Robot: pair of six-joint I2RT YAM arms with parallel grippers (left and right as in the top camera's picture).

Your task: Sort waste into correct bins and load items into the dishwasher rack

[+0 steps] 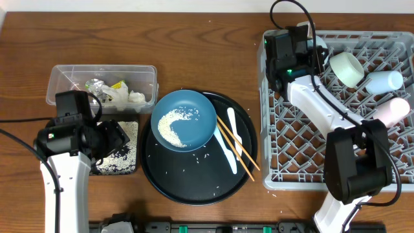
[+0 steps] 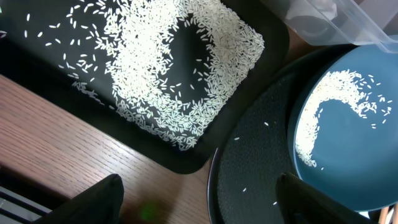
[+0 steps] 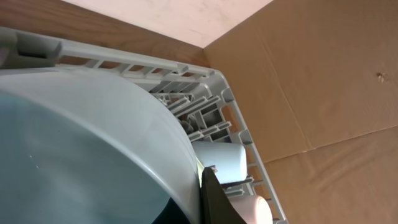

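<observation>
The dark-blue bowl (image 1: 184, 120) holds loose rice and sits on a round black tray (image 1: 194, 181); it also shows in the left wrist view (image 2: 348, 124). Wooden chopsticks (image 1: 238, 150) and a white spoon (image 1: 228, 145) lie beside it. My left gripper (image 1: 119, 137) (image 2: 199, 205) is open and empty, by the shallow black tray (image 1: 129, 162) (image 2: 74, 81) covered in rice. The clear tub (image 1: 65, 74) holds the snack packet and tissue. My right gripper (image 1: 317, 57) (image 3: 205, 186) is shut on the rim of the pale-blue bowl (image 1: 346, 68) (image 3: 93, 143) over the dishwasher rack (image 1: 304, 155) (image 3: 155, 62).
A pale-blue cup (image 1: 385, 81) (image 3: 221, 158) and a pink cup (image 1: 396, 110) (image 3: 258, 208) lie in the rack's far right part. Stray rice grains dot the round tray (image 2: 249, 155). A cardboard wall (image 3: 323, 74) stands to the right of the rack.
</observation>
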